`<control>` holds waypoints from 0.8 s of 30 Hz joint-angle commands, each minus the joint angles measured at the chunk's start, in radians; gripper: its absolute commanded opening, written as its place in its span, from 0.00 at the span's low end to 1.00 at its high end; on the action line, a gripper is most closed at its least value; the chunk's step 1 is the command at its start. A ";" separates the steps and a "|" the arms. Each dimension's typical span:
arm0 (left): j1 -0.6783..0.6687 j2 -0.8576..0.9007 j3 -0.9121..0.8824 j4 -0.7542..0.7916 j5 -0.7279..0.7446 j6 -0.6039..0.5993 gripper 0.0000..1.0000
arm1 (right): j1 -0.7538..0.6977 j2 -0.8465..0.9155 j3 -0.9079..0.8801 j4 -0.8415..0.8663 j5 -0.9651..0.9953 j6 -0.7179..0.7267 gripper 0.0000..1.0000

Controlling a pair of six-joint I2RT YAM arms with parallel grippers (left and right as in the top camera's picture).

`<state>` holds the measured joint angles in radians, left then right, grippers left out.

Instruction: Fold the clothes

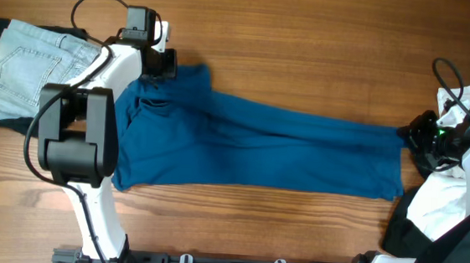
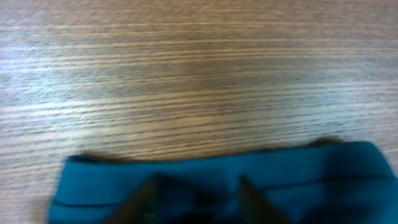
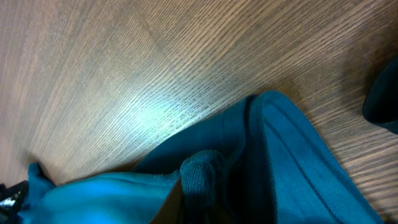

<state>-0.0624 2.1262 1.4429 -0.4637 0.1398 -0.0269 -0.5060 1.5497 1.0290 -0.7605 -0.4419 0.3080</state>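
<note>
Deep-blue shirt [image 1: 250, 149], spread flat along the middle of the worktop [image 1: 310, 37]. Runs lengthwise from near the left edge almost to the right edge, broad at the left end and narrowing toward the right. Shows a few long creases down its length.

Left gripper [image 1: 158, 65] at the shirt's far left corner, right on the fabric's edge. In the left wrist view, two blurred dark fingers [image 2: 144, 200] set apart, with blue cloth [image 2: 186, 174] between and beneath them and bare wood beyond. Not yet clamped on the cloth, still closing over it.

Right gripper [image 1: 411, 139] at the shirt's narrow right end, touching the far corner there, close to the right edge of the worktop. In the right wrist view, a bunched wad of blue fabric [image 3: 202, 171] gathered up toward the camera, the rest of the cloth falling away to the wood. Looks pinched on that wad, though the fingertips themselves sit hidden behind it.

Pale jeans [image 1: 26, 65] at the far left corner of the worktop, just beside the left arm and apart from the shirt. White cloth [image 1: 444, 202] heaped at the right edge, beside the right arm.
</note>
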 commanded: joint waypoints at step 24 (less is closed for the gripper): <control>0.030 -0.243 0.053 -0.148 -0.141 -0.004 0.43 | -0.002 -0.019 -0.003 0.087 -0.076 0.007 0.06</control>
<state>-0.0479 1.8076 1.5230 -0.6308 0.0498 -0.0341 -0.5060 1.5497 1.0290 -0.6785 -0.4938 0.3099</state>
